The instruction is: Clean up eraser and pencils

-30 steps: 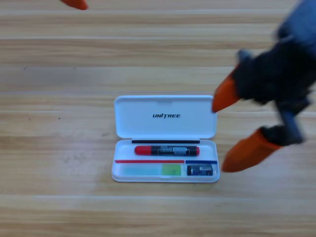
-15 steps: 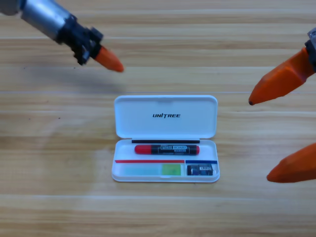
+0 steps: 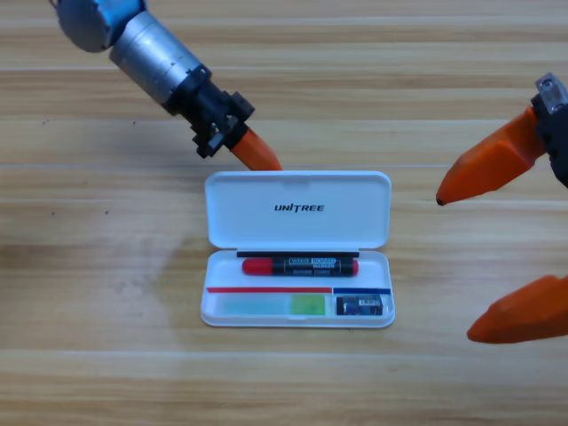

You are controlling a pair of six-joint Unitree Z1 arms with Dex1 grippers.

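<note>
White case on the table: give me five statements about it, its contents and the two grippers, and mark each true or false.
1. The case lies open with its lid folded back. True.
2. The red-and-black marker lies on the table outside the case. False: it lies in the tray's upper slot.
3. The eraser sits in the tray's lower right compartment. True.
4. The green pen is to the eraser's right. False: it lies to its left, in the lower row.
5. The right gripper is closed on the lid. False: its jaws are spread wide, right of the case, touching nothing; the left gripper is at the lid's top left edge.
</note>
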